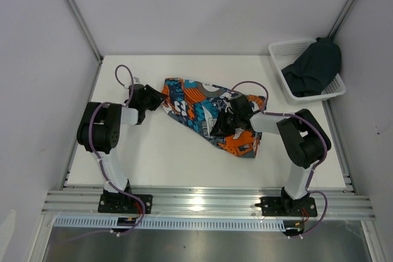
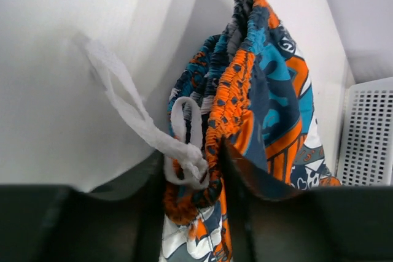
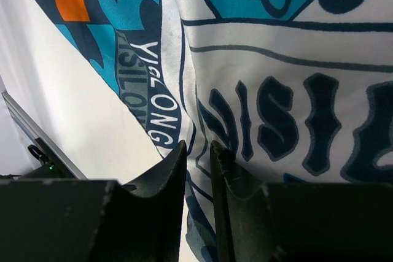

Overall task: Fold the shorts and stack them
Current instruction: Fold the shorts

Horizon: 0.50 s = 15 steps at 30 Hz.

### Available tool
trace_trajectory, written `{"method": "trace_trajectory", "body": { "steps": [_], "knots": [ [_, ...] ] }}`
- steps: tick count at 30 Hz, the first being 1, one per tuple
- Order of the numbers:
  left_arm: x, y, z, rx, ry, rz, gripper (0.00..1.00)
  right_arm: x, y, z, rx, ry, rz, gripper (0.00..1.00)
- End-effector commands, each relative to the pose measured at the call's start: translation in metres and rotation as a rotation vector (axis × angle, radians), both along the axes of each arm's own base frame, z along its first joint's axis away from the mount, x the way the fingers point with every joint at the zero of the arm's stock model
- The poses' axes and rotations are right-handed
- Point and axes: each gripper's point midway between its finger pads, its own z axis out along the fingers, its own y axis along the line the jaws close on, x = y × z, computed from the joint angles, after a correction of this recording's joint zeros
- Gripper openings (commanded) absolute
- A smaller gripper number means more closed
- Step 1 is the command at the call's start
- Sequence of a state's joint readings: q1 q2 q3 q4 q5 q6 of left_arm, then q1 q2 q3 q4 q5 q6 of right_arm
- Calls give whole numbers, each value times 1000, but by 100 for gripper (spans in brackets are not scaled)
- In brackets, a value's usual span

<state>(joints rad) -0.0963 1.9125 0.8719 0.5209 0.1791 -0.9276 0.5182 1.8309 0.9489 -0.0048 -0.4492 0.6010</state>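
The printed shorts (image 1: pixel 190 104) lie stretched across the table between my two grippers. My left gripper (image 1: pixel 161 99) is at their left end. In the left wrist view my left gripper (image 2: pixel 193 165) is closing on the bunched orange waistband (image 2: pixel 236 84), and the white drawstring (image 2: pixel 129 102) trails off to the left. My right gripper (image 1: pixel 222 124) rests on the shorts' right half. Seen from the right wrist, my right gripper (image 3: pixel 198 149) has its fingers nearly together with a fold of the lettered cloth (image 3: pixel 276 102) between them. The dark shorts (image 1: pixel 314 65) lie heaped in the basket.
A white mesh basket (image 1: pixel 279 48) stands at the table's back right corner, and its wall (image 2: pixel 368 133) shows in the left wrist view. White enclosure walls border the table at the back and on both sides. An aluminium rail (image 1: pixel 202 200) runs along the near edge.
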Motion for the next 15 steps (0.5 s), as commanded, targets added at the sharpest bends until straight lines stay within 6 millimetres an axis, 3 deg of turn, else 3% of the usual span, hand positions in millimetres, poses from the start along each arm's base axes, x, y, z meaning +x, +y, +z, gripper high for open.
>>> {"method": "trace_trajectory", "body": {
  "steps": [1,4,5,6,11,15],
  "knots": [
    [6,-4,18,-21,-87,7,37,3,-6,8,-16,-31,-9,25],
    [4,4,25,0,-93,13,15,0,-7,6,-22,-32,-3,24],
    [4,11,27,4,-96,21,3,-1,-7,5,-27,-29,0,24],
    [2,14,27,8,-93,17,0,-3,-7,4,-34,-28,4,23],
    [-13,38,31,42,-103,21,0,-14,-17,-8,-73,2,2,22],
    [-30,36,33,72,-102,-26,0,-18,-20,-8,-85,-3,8,25]
  ]
}}
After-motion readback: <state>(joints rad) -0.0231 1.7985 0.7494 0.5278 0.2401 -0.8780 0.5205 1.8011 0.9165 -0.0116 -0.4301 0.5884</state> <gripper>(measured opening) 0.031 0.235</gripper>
